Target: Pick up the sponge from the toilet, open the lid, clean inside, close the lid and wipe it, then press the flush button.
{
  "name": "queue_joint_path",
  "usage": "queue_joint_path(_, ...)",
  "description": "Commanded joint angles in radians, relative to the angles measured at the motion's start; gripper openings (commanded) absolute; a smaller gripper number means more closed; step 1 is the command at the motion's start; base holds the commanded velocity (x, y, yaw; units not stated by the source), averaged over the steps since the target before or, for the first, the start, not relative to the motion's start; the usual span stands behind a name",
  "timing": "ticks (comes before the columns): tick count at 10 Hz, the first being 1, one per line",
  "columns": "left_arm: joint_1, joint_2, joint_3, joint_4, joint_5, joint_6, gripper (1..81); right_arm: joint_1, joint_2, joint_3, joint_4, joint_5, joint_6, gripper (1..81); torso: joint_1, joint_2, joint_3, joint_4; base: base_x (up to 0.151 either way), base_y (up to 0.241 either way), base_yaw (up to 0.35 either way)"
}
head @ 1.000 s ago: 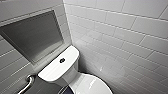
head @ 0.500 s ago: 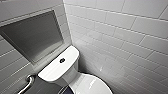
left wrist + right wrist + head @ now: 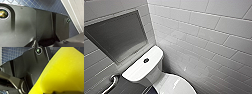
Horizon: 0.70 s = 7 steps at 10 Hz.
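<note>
Bathroom corner, white tile on both walls. The toilet (image 3: 149, 72) stands against the left wall, its tank under a recessed niche (image 3: 116, 37). A grab bar (image 3: 111, 83) is just beside the tank on the left.

Sponge (image 3: 62, 72) – pressed up close to the right wrist camera, with blue floor tile behind it and nothing under it. I judge it clamped in the right gripper (image 3: 56, 92); the contact itself is hidden by the sponge's own bulk. It is too close to read its long axis.

Left gripper (image 3: 50, 43) – I see dark housing over blue floor and a strip of white wall. Whether it is open or closed I cannot tell, and I see nothing in it.

Lid (image 3: 171, 85) – down, glossy, cut by the bottom edge of the head view. It lies on the near side of the tank, toward me. Its long axis runs from the hinge by the tank out toward the robot. The front lip, where a lift would start, is past the frame edge.

Flush button (image 3: 146, 60) – dark dot in the middle of the tank top, well apart from the lid.

Judgement: sponge in hand, lid not yet opened. Neither wrist view takes in the toilet, so I cannot say which arm is nearer the lid. With the right busy, the left looks like the free one.
</note>
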Motion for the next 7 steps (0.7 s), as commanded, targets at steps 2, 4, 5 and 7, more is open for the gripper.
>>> queue_joint_path(2,-0.051,-0.033,0.061,-0.039,0.057,0.004,81.1,-0.063,0.041,-0.044,-0.046,-0.081,-0.007,1.0,0.000,0.000,0.000,0.000,0.000,0.000,0.000)
queue_joint_path(4,-0.060,-0.035,0.061,-0.040,0.057,0.004,81.1,-0.073,0.090,-0.078,-0.093,-0.081,-0.007,1.0,0.000,0.000,0.000,0.000,0.000,0.000,0.000)
queue_joint_path(5,-0.060,-0.035,0.061,-0.040,0.060,0.004,81.1,-0.073,0.100,-0.078,-0.095,-0.081,-0.007,1.0,0.000,0.000,0.000,0.000,0.000,0.000,0.000)
queue_joint_path(7,-0.062,-0.036,0.061,-0.040,0.060,0.004,81.1,-0.073,0.104,-0.073,-0.113,-0.081,-0.007,1.0,0.000,0.000,0.000,0.000,-0.067,0.000,0.000)
